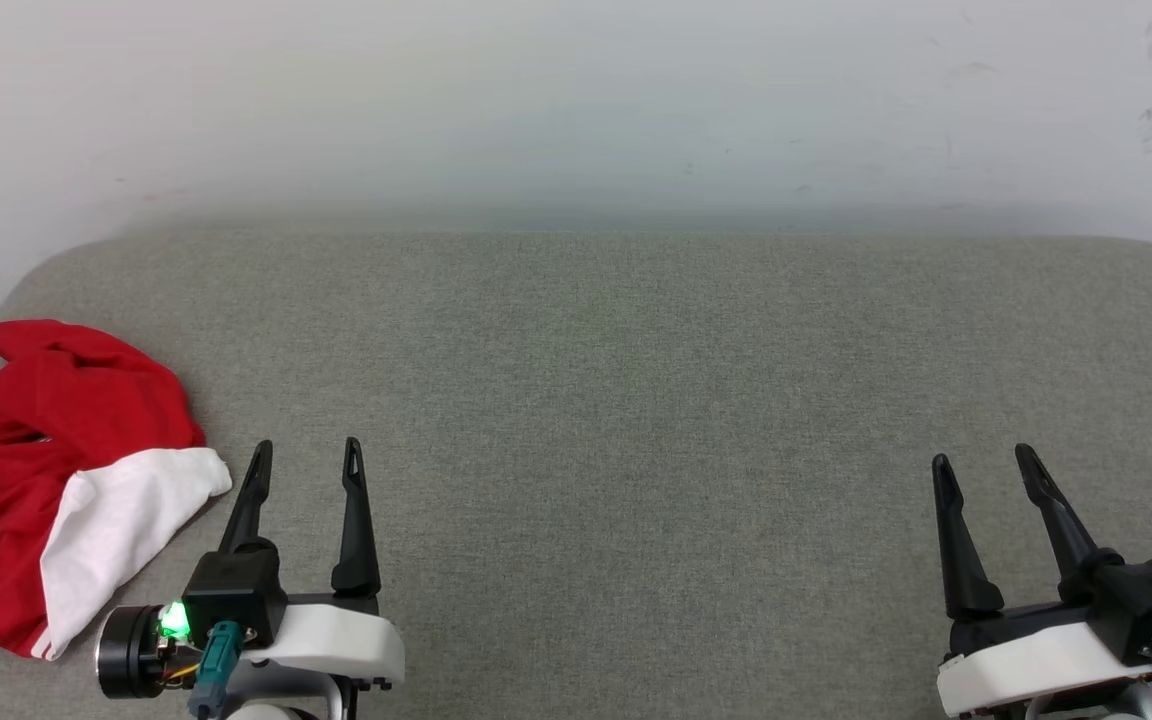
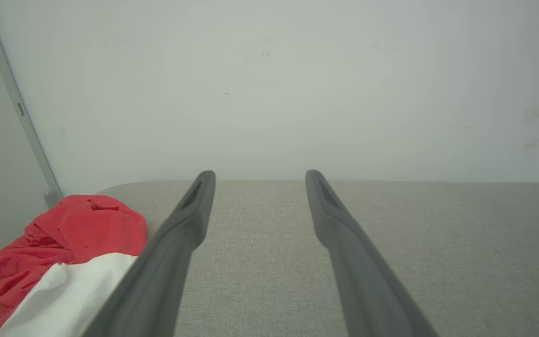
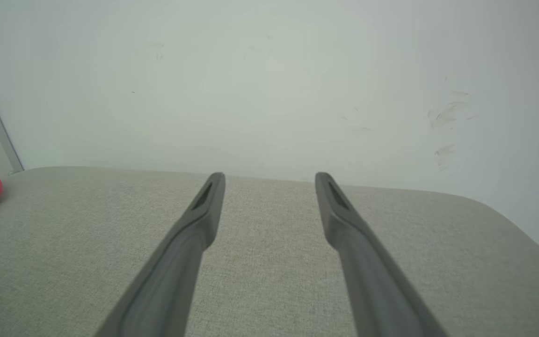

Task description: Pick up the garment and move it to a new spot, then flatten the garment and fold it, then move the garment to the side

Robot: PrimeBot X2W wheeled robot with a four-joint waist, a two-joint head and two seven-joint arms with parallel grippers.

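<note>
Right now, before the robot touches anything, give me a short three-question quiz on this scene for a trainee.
1. True or false: the left gripper is shut on the shirt.
2. Where on the table does the shirt lie? A. at the robot's left end. B. in the middle. C. at the robot's right end.
3. What colour is the part of the shirt nearest the left gripper?

Key
1. False. It is open and holds nothing, and so is the right gripper.
2. A.
3. White.
</note>
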